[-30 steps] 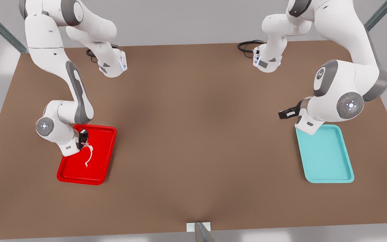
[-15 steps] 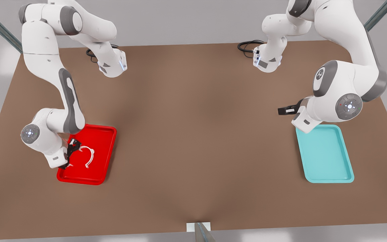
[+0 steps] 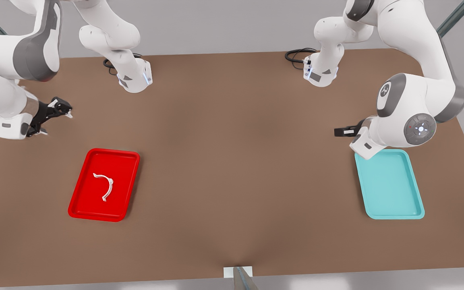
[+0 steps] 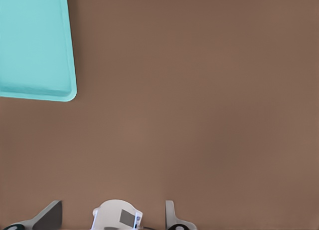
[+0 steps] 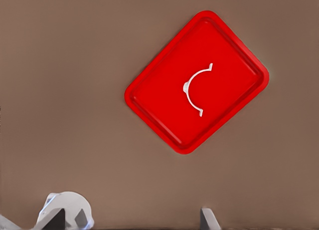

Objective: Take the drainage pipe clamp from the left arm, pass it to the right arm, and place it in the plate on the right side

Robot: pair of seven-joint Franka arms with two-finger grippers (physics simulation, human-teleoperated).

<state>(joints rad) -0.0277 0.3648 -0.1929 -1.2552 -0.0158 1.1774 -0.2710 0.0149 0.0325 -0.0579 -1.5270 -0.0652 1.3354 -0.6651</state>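
Note:
The drainage pipe clamp (image 3: pixel 105 186) (image 5: pixel 195 90), a thin white half-ring, lies loose inside the red plate (image 3: pixel 79 209) (image 5: pixel 164 105) on the front view's left. My right gripper (image 3: pixel 52 119) (image 5: pixel 130 217) hangs open and holds nothing, well above and behind the plate near the table's left edge. On the front view's right, my left gripper (image 3: pixel 341 131) (image 4: pixel 112 212) waits open, just behind the teal tray, with nothing between its fingers.
The teal tray (image 3: pixel 389 185) (image 4: pixel 30 40) lies on the front view's right. Both arm bases (image 3: pixel 135 78) (image 3: pixel 320 74) stand at the table's back edge with black cables (image 3: pixel 296 54). A small white bracket (image 3: pixel 238 272) sits at the front edge.
My right gripper has let go of the clamp, opened, and pulled up and back toward the front view's upper left. The clamp now rests flat in the red plate. The left arm hardly moved.

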